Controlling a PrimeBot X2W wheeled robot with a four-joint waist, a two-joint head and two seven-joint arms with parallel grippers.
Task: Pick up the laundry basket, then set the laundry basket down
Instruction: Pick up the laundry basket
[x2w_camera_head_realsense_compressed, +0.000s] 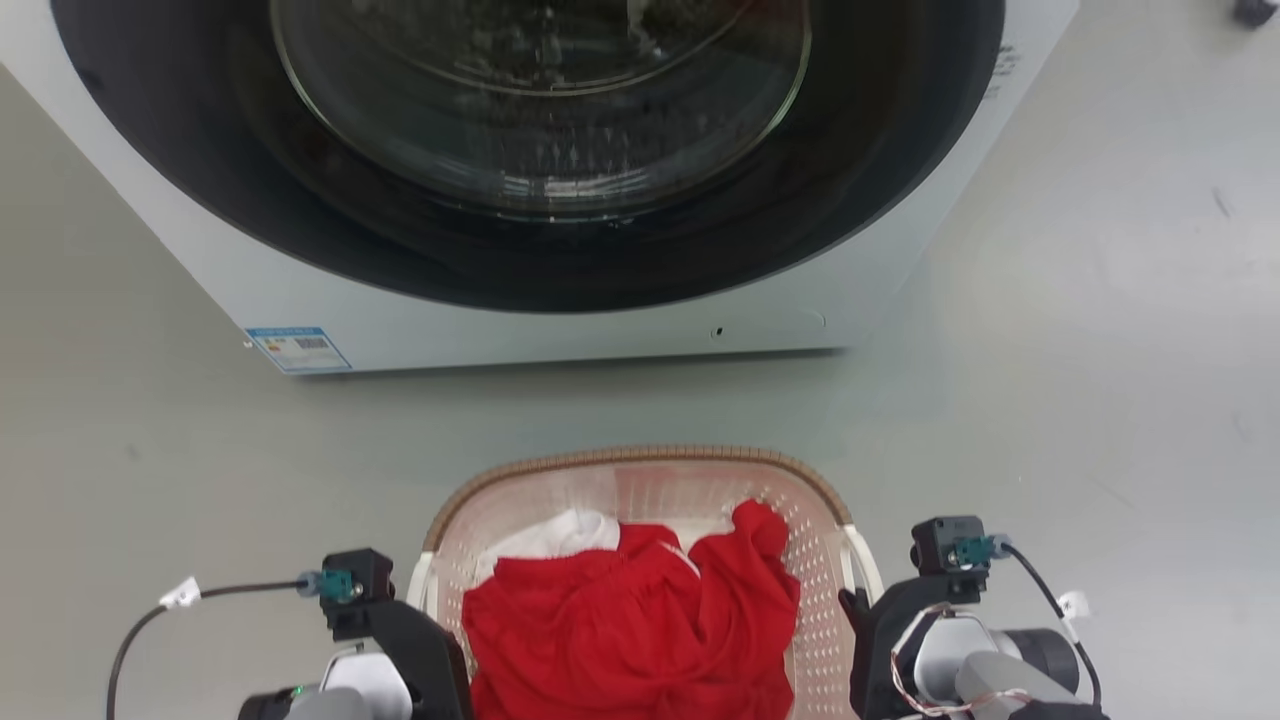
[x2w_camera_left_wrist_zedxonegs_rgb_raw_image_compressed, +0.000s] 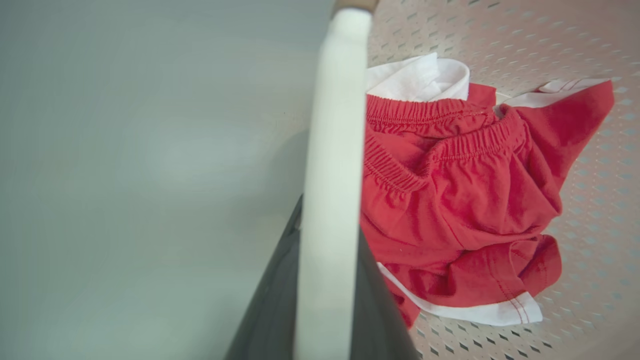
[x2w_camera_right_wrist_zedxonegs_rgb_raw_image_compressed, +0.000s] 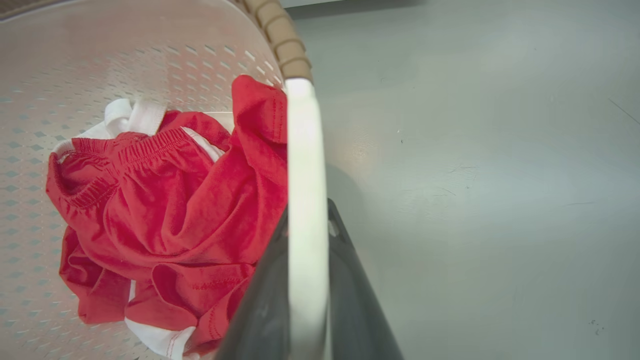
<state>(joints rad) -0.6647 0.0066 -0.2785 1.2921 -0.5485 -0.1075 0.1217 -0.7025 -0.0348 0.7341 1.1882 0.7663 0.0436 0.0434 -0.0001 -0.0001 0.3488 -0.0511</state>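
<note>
**Basket held two-handed, one handle per arm**

- The laundry basket (x2w_camera_head_realsense_compressed: 640, 456) is on the floor (x2w_camera_head_realsense_compressed: 1100, 350) in front of the washing machine (x2w_camera_head_realsense_compressed: 560, 325), or just above the floor. I can't tell which. It's centred between the arms.
- Left gripper (x2w_camera_left_wrist_zedxonegs_rgb_raw_image_compressed: 330, 225): jaws clamped on the left handle (x2w_camera_left_wrist_zedxonegs_rgb_raw_image_compressed: 335, 125), with a dark finger on each side of the white bar.
- Right gripper (x2w_camera_right_wrist_zedxonegs_rgb_raw_image_compressed: 307, 220): same, jaws clamped on the right handle (x2w_camera_right_wrist_zedxonegs_rgb_raw_image_compressed: 305, 150).
- Why this hold, my read: the body is too wide for one gripper and the perforated wall gives no real purchase, so the handles are the only sensible grab points. A matched grip on both sides should keep the basket level and stop the load sliding.
- The clothes lie loose and bunched. They reach nearly to the far wall of the basket.

Counts:
- 1 basket, 2 handles
- 2 grippers, both engaged
- 1 pair of red shorts (x2w_camera_head_realsense_compressed: 630, 630) with white trim
- 1 white garment (x2w_camera_head_realsense_compressed: 555, 535) partly under them; anything deeper is hidden
- 1 washing machine with 1 label (x2w_camera_head_realsense_compressed: 298, 349)
</note>
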